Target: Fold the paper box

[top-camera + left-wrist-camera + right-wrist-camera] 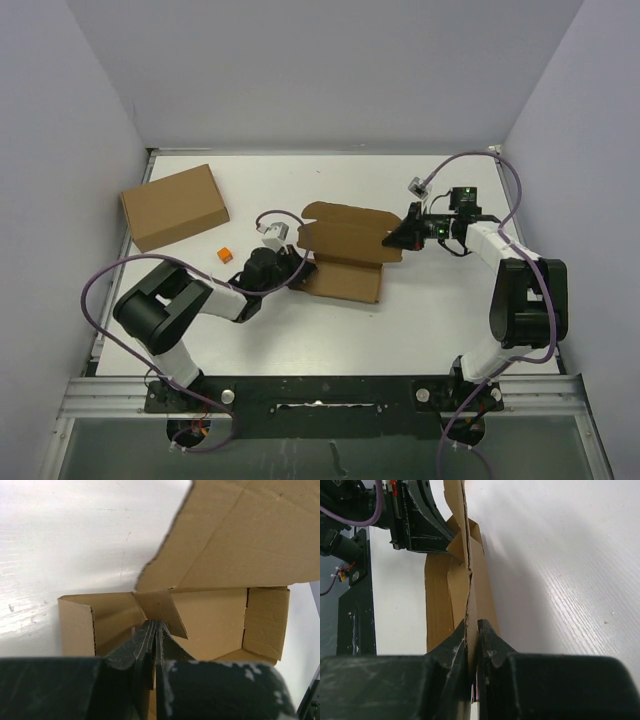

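1. The paper box point(345, 255) lies half folded at the centre of the top view, on the worktop point(420, 320), with its lid flap point(345, 228) raised
2. The right gripper point(472, 627) has its jaws pressed narrow on the edge of this flap
3. The left gripper point(156, 630) has its jaws closed; they seem to pinch the box's left side wall
4. To do it well, I think: hold the wall upright and lower the flap slowly, so the cardboard bends on its crease
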Motion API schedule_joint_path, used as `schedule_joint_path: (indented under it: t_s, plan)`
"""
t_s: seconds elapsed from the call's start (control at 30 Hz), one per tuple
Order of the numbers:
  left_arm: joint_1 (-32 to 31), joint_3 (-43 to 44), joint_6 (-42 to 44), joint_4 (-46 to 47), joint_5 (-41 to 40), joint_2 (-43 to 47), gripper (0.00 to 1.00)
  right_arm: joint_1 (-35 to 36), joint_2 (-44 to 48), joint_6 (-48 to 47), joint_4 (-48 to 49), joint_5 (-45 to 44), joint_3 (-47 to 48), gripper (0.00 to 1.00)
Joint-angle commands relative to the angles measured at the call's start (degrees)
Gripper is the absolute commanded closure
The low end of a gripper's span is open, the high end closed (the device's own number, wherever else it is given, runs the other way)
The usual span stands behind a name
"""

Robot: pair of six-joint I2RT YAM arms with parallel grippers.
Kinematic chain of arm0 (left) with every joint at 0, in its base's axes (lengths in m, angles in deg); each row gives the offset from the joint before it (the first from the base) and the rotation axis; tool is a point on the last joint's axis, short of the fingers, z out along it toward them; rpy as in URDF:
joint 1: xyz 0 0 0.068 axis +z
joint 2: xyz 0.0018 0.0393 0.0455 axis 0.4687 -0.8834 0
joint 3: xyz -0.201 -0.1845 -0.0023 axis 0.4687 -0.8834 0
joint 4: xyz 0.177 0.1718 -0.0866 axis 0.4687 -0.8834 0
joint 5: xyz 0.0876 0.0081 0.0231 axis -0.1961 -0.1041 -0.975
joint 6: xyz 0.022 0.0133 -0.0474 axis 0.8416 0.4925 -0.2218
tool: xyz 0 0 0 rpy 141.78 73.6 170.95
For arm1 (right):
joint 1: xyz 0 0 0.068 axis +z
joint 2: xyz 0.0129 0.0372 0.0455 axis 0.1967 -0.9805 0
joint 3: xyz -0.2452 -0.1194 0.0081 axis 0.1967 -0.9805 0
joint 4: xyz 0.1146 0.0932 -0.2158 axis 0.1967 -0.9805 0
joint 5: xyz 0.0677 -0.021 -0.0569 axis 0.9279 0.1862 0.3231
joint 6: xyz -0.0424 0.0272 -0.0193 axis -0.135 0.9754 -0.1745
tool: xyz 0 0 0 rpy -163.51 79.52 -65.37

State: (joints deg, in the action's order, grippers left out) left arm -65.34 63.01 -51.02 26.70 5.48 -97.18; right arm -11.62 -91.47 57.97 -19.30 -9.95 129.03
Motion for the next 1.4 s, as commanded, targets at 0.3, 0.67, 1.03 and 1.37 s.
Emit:
schedule_joint_path:
  t_s: [0.3, 0.67, 1.03, 1.37]
  plan:
    - [-2.3, 4.4, -0.5, 9.9, -7.8, -4.3, 1.00, 2.2, -0.2, 0.9, 2.2, 2.0, 0.0, 1.00]
    - [-2.3, 5.7, 1.2, 12.3, -7.6, -6.0, 1.00, 2.0, -0.4, -0.6, 0.8, 1.5, 0.6, 1.00]
    - [-2.3, -0.6, 1.9, 5.8, -3.4, 7.4, 0.97, -0.3, -0.1, -1.2, 0.1, 1.4, 0.8, 1.00]
    - [-2.5, -1.7, -2.8, -23.5, -3.0, 25.8, 0.95, -0.3, 0.1, -1.4, 0.0, 1.5, 0.9, 1.00]
